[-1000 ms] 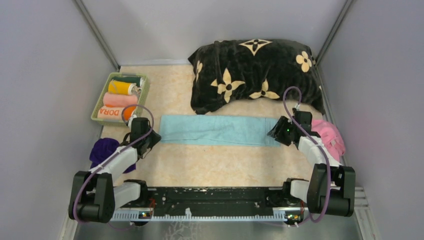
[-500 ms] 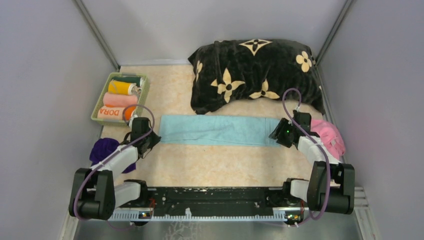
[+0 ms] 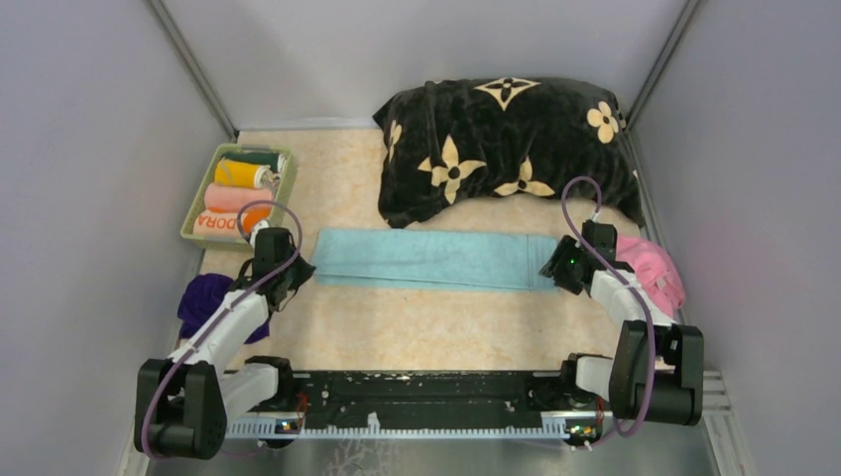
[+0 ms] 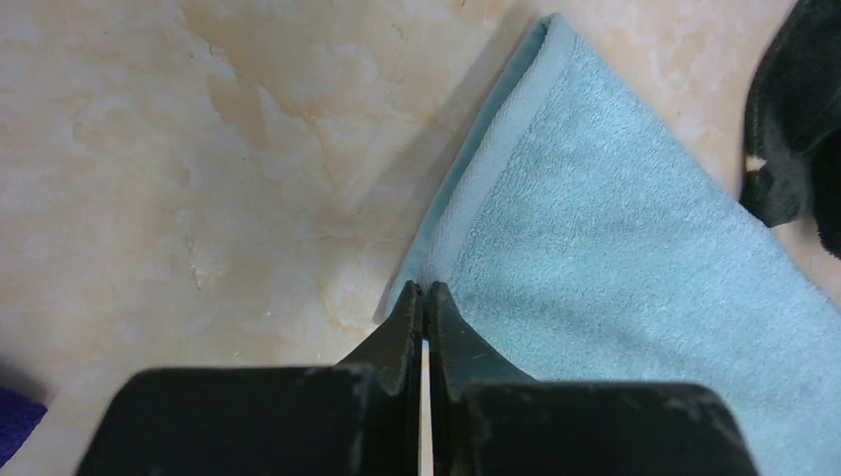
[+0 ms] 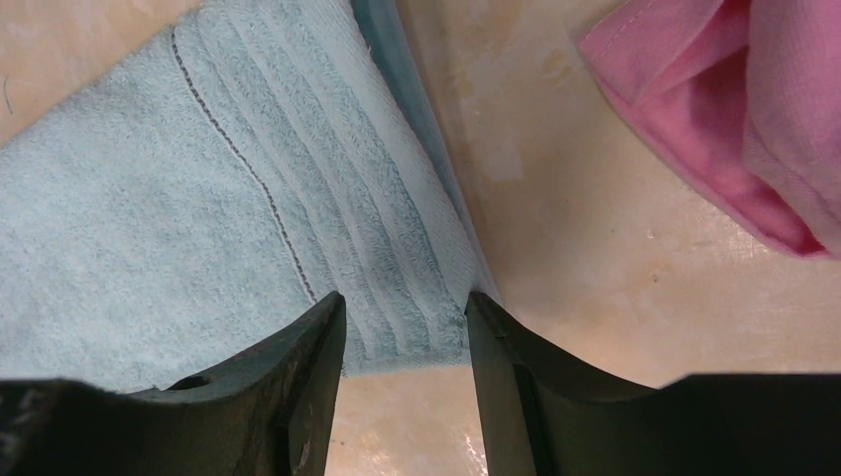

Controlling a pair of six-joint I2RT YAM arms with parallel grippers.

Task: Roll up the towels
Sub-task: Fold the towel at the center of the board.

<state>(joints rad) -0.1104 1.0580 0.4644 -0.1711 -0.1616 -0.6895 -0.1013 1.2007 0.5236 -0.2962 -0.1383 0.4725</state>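
Observation:
A light blue towel (image 3: 426, 260) lies flat as a long strip across the middle of the table. My left gripper (image 3: 302, 270) is at its near left corner, jaws shut, with the tips (image 4: 424, 290) pinched on the hem of the light blue towel (image 4: 615, 248). At the other end my right gripper (image 3: 548, 270) stands open, its fingertips (image 5: 405, 302) either side of the near right corner of the light blue towel (image 5: 198, 198). A crumpled pink towel (image 3: 660, 273) lies to its right, and a dark purple towel (image 3: 203, 297) lies left of my left arm.
A big black cushion (image 3: 506, 144) with beige flowers lies just behind the towel. A green basket (image 3: 193, 223) at the back left holds rolled towels: yellow (image 3: 238, 174), peach (image 3: 233, 197), orange "DORA" (image 3: 223, 224). Grey walls close in both sides.
My left gripper has closed at the towel's left corner, and has risen a little. My right gripper has stayed open and edged slightly right.

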